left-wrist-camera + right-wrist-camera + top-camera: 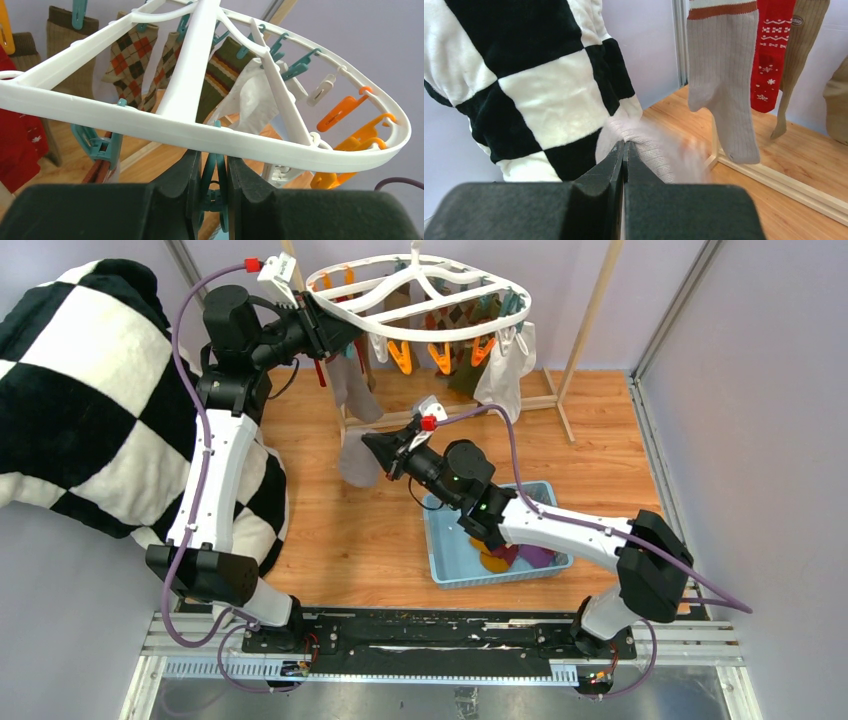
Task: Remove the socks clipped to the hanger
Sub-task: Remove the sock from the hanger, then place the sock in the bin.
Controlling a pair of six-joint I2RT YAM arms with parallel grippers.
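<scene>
The white oval hanger (420, 292) hangs from the rack with orange and teal clips round its rim. My left gripper (325, 335) is at its left rim, with jaws pressed on a teal clip (216, 175) just under the frame (150, 117). Argyle socks (131, 55), a striped olive sock (220, 75), a white sock (255, 100) and a red sock (17, 145) are clipped on. My right gripper (378, 452) is lower, shut on a pale grey sock (358, 462) that hangs free from its jaws (659, 147). A grey ribbed sock (724, 75) hangs beyond it.
A blue bin (450, 575) on the wooden floor holds purple and orange socks beside the right arm. The black-and-white checked blanket (80, 390) drapes at the left. The light wooden rack (590, 310) stands behind, with its base bar (774, 180) on the floor.
</scene>
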